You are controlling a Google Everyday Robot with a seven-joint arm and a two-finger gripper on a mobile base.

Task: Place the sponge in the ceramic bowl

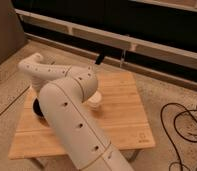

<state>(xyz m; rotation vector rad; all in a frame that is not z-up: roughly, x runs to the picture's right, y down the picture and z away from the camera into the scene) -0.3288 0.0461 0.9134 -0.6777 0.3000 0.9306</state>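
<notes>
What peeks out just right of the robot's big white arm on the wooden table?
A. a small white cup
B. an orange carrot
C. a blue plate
A: a small white cup shows against the right edge of the arm on the wooden table; the gripper is hidden behind the arm, seemingly near the ceramic bowl at the table's left.

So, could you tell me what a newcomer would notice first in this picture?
The big white arm fills the middle, bending from the bottom edge over the left of the wooden table. Behind it peek the dark ceramic bowl at the table's left and a small white cup near the centre. The gripper is hidden behind the arm; black cables loop on the floor at right.
</notes>
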